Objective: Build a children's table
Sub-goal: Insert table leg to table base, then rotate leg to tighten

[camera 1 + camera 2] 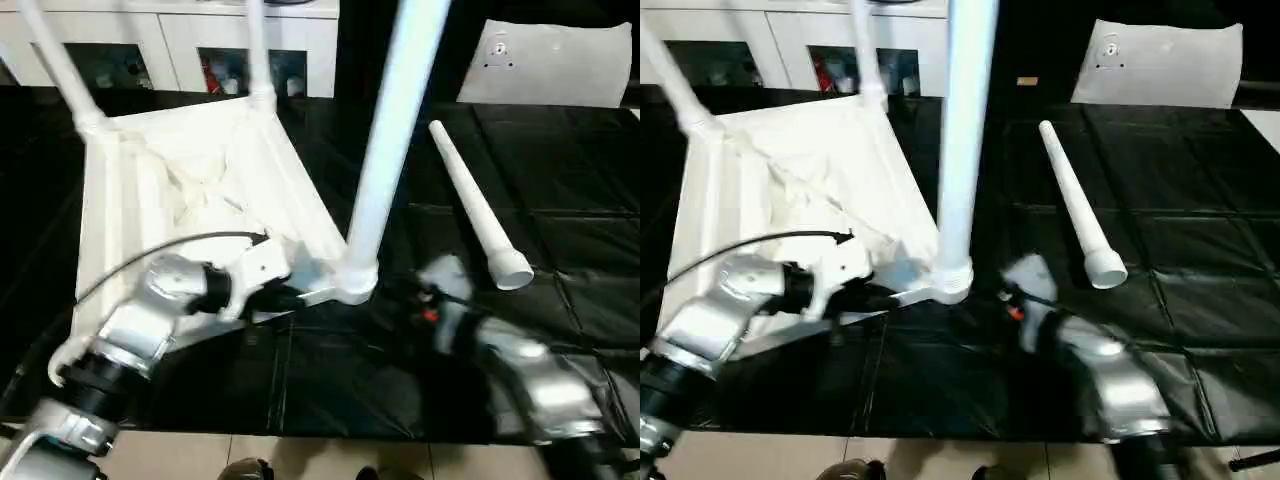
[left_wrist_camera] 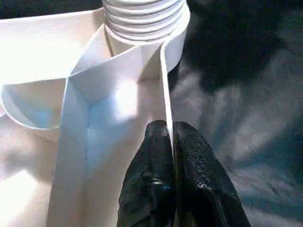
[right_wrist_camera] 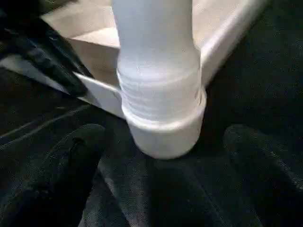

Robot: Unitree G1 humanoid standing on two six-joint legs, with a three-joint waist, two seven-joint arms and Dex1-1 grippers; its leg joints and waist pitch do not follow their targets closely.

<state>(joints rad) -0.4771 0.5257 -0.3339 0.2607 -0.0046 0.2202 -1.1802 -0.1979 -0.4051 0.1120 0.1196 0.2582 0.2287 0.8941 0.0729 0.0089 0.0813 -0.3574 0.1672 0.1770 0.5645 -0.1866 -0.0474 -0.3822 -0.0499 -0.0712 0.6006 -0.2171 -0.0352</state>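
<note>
The white tabletop (image 1: 190, 170) lies upside down on the black work table, ribs facing up. Legs stand in its two far corners (image 1: 60, 65) (image 1: 257, 50), and a third leg (image 1: 395, 130) rises from the near right corner socket (image 1: 355, 282). The fourth leg (image 1: 475, 205) lies loose on the black cover to the right. My left gripper (image 2: 170, 137) is shut on the tabletop's thin rim wall just beside that near socket. My right gripper (image 3: 163, 142) is open, with one finger (image 3: 61, 175) on each side of the socket's base, not touching it.
A white glass-door cabinet (image 1: 180, 40) runs along the back. A white panel (image 1: 550, 60) leans at the back right. The work table's front edge (image 1: 330, 432) is close below my forearms, with floor beyond it.
</note>
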